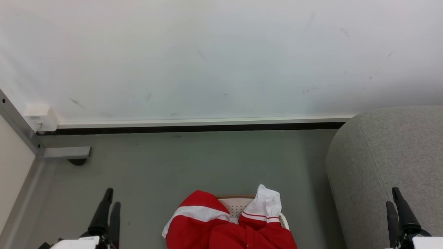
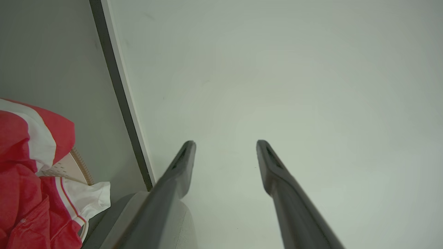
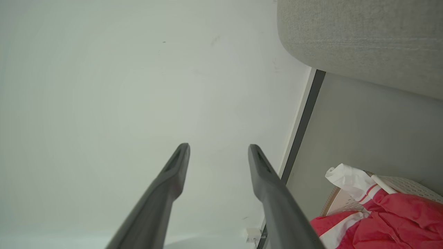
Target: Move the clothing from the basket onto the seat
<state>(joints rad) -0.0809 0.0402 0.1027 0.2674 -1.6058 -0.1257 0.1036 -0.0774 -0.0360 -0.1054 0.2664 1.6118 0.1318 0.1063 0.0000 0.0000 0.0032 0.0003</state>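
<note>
Red clothing (image 1: 221,231) with white bands is heaped in the cream basket (image 1: 237,205) on the floor at the bottom centre of the head view; the clothing (image 2: 24,180) and basket (image 2: 65,167) also lie at the lower left of the left wrist view, and the clothing (image 3: 384,221) and basket (image 3: 405,185) at the lower right of the right wrist view. The grey seat (image 1: 387,166) stands to the right of the basket. My left gripper (image 1: 110,200) is open at the lower left, empty. My right gripper (image 1: 394,197) is open at the lower right, before the seat, empty.
A white wall (image 1: 221,58) with a dark baseboard (image 1: 193,128) runs behind the basket. A grey metal frame leg (image 1: 64,152) and a pale panel stand at the far left. Grey floor (image 1: 193,166) lies between basket and wall.
</note>
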